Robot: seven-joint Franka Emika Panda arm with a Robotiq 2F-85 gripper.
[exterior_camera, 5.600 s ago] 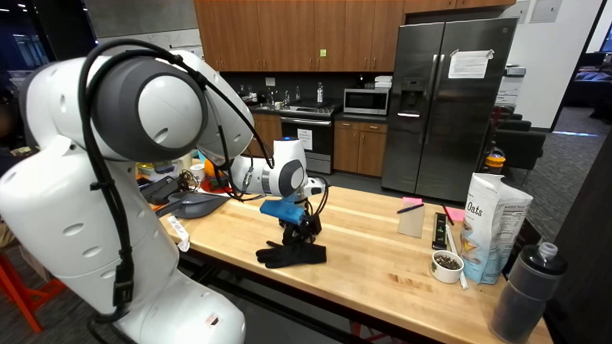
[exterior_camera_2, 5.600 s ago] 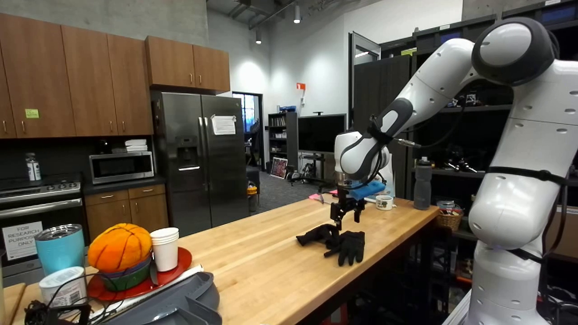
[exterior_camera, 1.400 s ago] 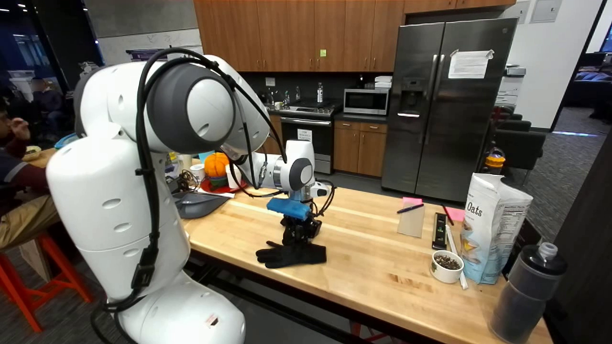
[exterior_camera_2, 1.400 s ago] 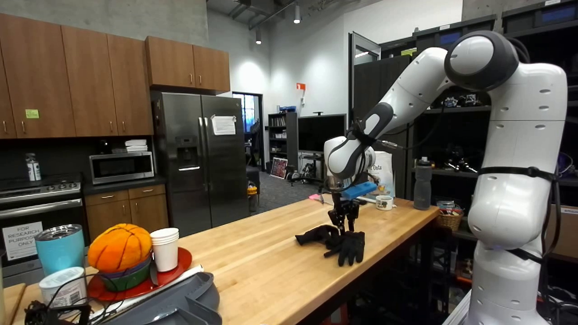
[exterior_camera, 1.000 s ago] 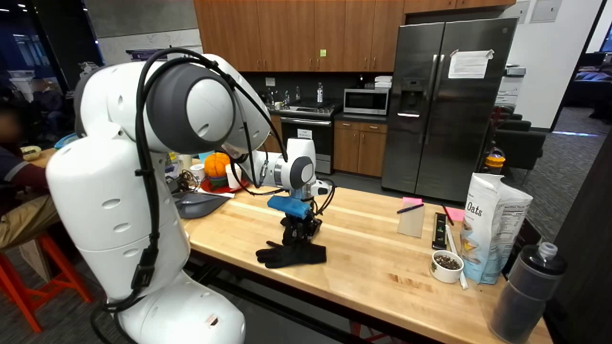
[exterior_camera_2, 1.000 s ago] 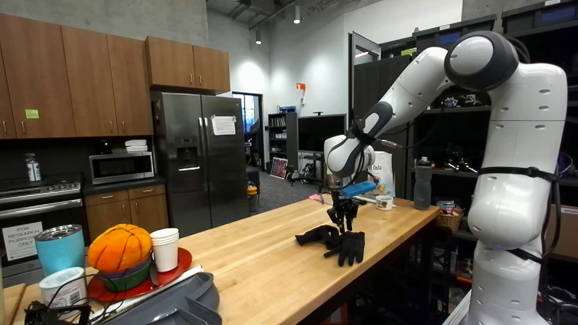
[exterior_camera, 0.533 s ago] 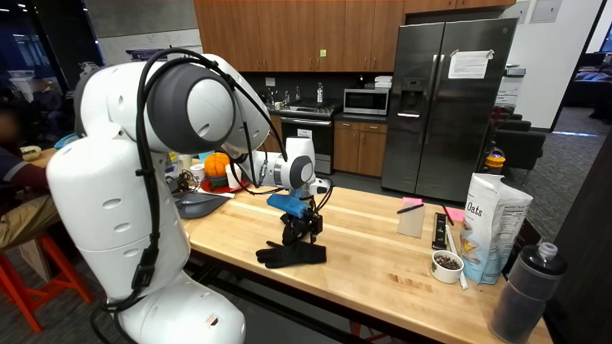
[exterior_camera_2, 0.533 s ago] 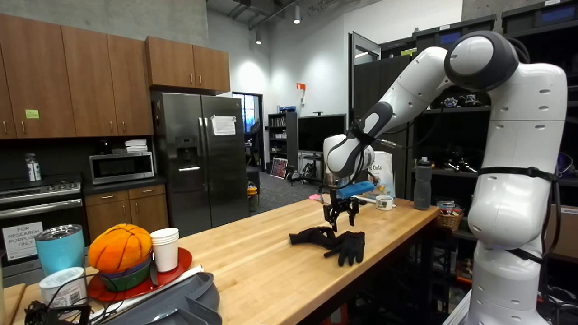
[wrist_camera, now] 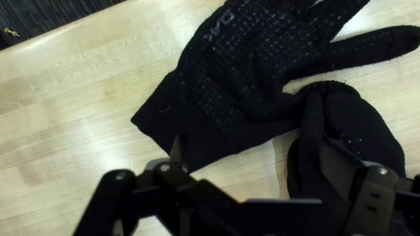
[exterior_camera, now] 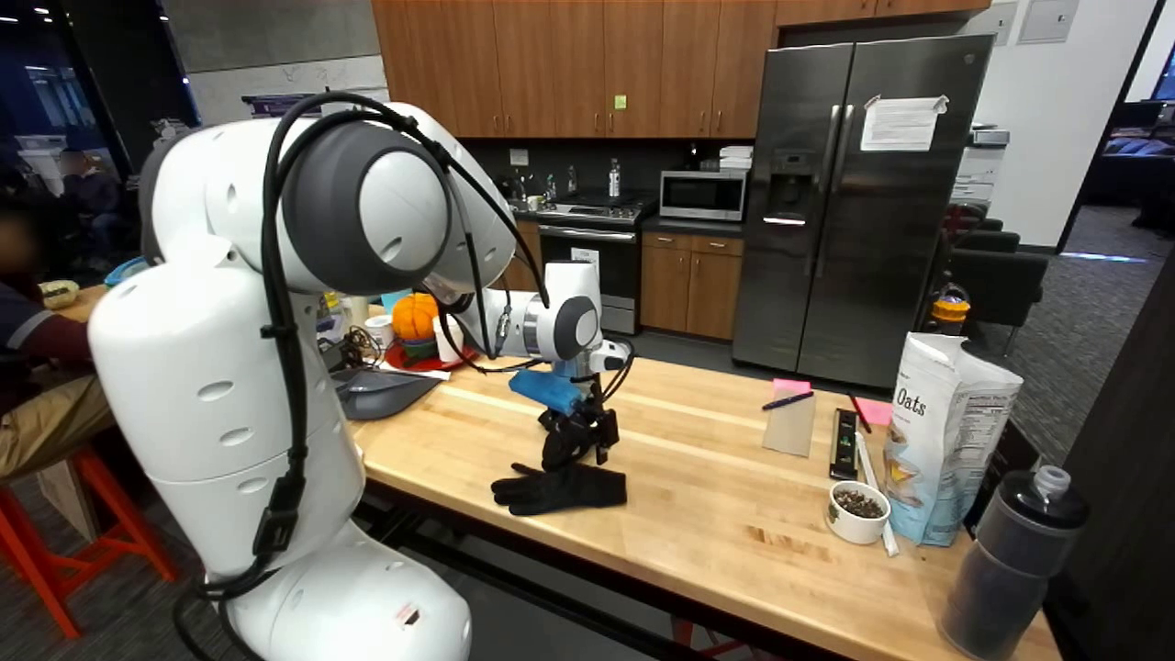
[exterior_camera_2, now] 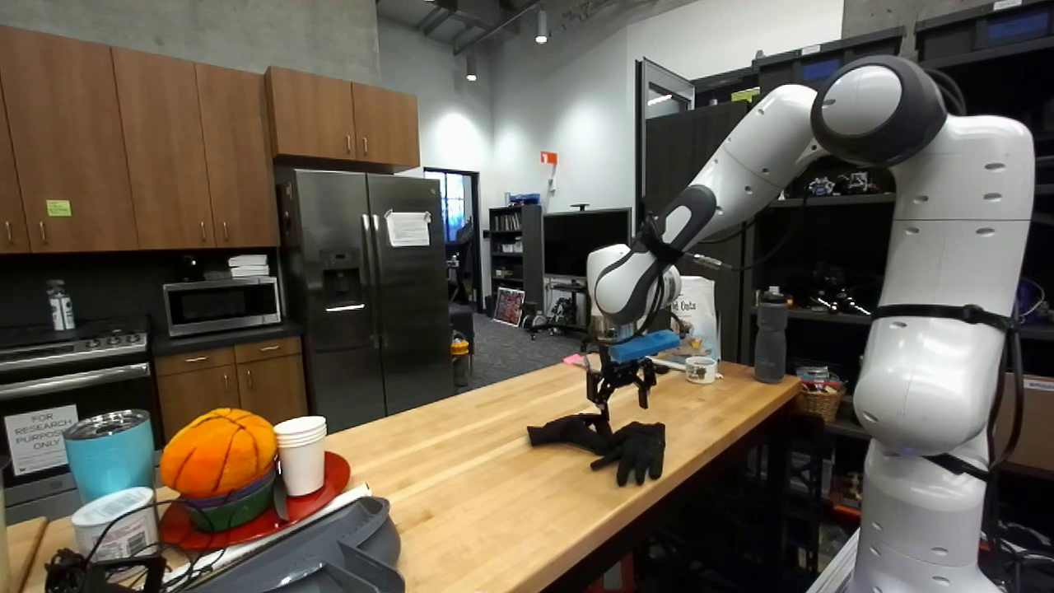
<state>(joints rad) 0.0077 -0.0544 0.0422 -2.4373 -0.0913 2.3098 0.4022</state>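
1. Compared with a second ago, the gripper [exterior_camera_2: 624, 409] holds its fingers [wrist_camera: 178, 153] wider apart, and the folded glove [exterior_camera_2: 564, 432] lies slightly further toward 9 o'clock in an exterior view
2. Spread and pinching nothing visible, the gripper points down at the pair: in the wrist view one finger shows against the cuff [wrist_camera: 188, 118] of the flat glove [wrist_camera: 242, 72], while the other lines up with the folded glove; contact there cannot be told
3. Both black gloves rest on the wooden table [exterior_camera: 698, 537]; in the wrist view the folded glove sits toward 4 o'clock of the flat glove, the two apparently touching, and the cuff points toward 8 o'clock
4. Set the fingers on one glove before squeezing, since a grip across both probably catches both
5. Seek a raised fold, as on the folded glove, rather than a smooth stretch, which likely gives little to bite
6. Squeeze slowly with the wrist view as guide: dark fingers on black cloth are hard to read in both exterior views
7. Keep any drag clear of the table edge [wrist_camera: 67, 27] toward 11 o'clock in the wrist view
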